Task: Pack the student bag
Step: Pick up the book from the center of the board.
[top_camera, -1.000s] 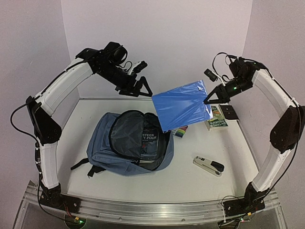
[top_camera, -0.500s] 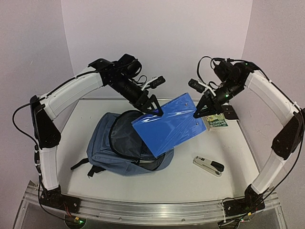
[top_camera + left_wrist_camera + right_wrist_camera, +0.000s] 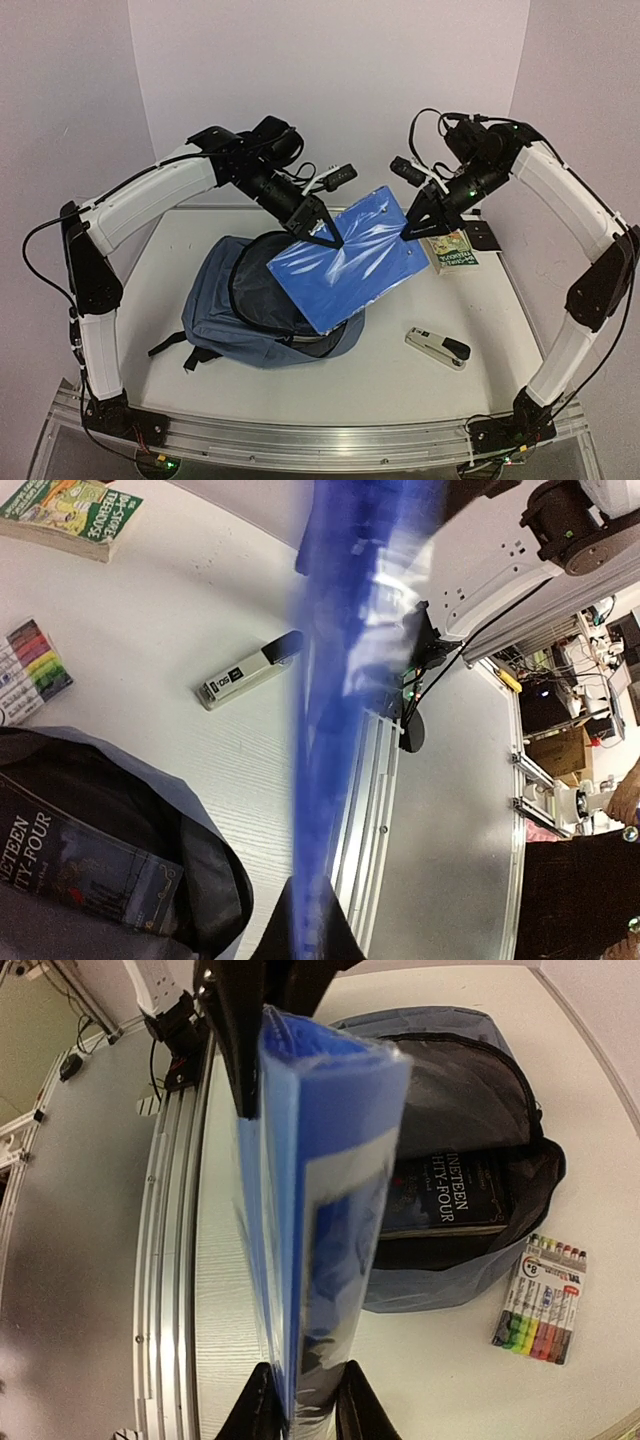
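Bright, even light; soft shadow under the blue folder (image 3: pixel 345 262), white glare streaks across it. Left wrist view: folder smeared, unfocused; rail (image 3: pixel 368 800) beside it bows.

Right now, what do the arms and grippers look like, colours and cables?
Both the left arm and right arm have white shells with black joints. The left gripper and right gripper are black with tapered fingers. Black cables loop along each arm; a green light glows on the right wrist.

white table (image 3: pixel 400 395) carries the student bag (image 3: pixel 215 300), stapler (image 3: pixel 438 347), green book (image 3: pixel 456 250), markers (image 3: pixel 538 1300).
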Robot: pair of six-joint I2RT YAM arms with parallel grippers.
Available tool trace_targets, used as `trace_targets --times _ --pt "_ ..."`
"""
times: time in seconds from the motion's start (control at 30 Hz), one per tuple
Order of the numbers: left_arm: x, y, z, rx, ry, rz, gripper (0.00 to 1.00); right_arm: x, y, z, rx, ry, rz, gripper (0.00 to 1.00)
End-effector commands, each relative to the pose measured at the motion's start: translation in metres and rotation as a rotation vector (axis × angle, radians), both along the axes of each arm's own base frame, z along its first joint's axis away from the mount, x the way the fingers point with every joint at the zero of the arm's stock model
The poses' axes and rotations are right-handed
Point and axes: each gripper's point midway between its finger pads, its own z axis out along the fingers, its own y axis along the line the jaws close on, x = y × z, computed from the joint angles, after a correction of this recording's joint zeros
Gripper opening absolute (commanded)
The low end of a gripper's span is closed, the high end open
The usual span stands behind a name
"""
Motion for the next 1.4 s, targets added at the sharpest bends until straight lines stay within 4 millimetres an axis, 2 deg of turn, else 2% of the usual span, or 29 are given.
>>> trace_targets --times 0.0,0.07,0.1,0.17,0.23,0.3,0.4,0.53,0.63,0.87,1.03,1.17,1.27,1.37 --pt "0.017 0.004 0.039 -0.110 -0.001 0.097 0.00 0.008 0.005 0.018 0.050 0.215 -0.151 0.62" --pt "0.043 0.012 0.056 -0.180 0.026 0.184 0.00 0.031 0.006 0.028 0.148 0.329 -0.247 0.85" --pt "0.057 0.019 0.065 -0.222 0.043 0.230 0.00 0.044 0.004 0.034 0.194 0.371 -0.304 0.90" --pt "0.084 0.035 0.086 -0.320 0.069 0.326 0.00 0.076 -0.003 0.045 0.285 0.405 -0.420 0.94" --pt "0.099 0.048 0.102 -0.405 0.084 0.393 0.00 0.100 -0.010 0.056 0.356 0.411 -0.512 0.96" --pt "0.109 0.056 0.117 -0.477 0.069 0.436 0.00 0.114 -0.012 0.064 0.417 0.434 -0.574 0.98" --pt "0.120 0.062 0.134 -0.545 0.079 0.485 0.00 0.121 -0.008 0.071 0.504 0.537 -0.615 0.98" --pt "0.124 0.065 0.153 -0.646 0.103 0.497 0.00 0.129 -0.002 0.076 0.629 0.605 -0.613 0.94" --pt "0.124 0.063 0.160 -0.683 0.133 0.481 0.00 0.125 0.008 0.078 0.643 0.636 -0.583 0.90" --pt "0.124 0.058 0.156 -0.682 0.194 0.458 0.00 0.101 0.038 0.104 0.670 0.573 -0.444 0.89" --pt "0.123 0.056 0.155 -0.678 0.215 0.442 0.00 0.102 0.046 0.117 0.701 0.555 -0.412 0.83" --pt "0.121 0.052 0.149 -0.668 0.263 0.405 0.00 0.110 0.052 0.126 0.735 0.564 -0.400 0.69" --pt "0.119 0.050 0.144 -0.649 0.286 0.394 0.00 0.112 0.054 0.136 0.778 0.601 -0.381 0.53" --pt "0.122 0.050 0.141 -0.635 0.288 0.407 0.00 0.109 0.055 0.134 0.788 0.639 -0.374 0.38"
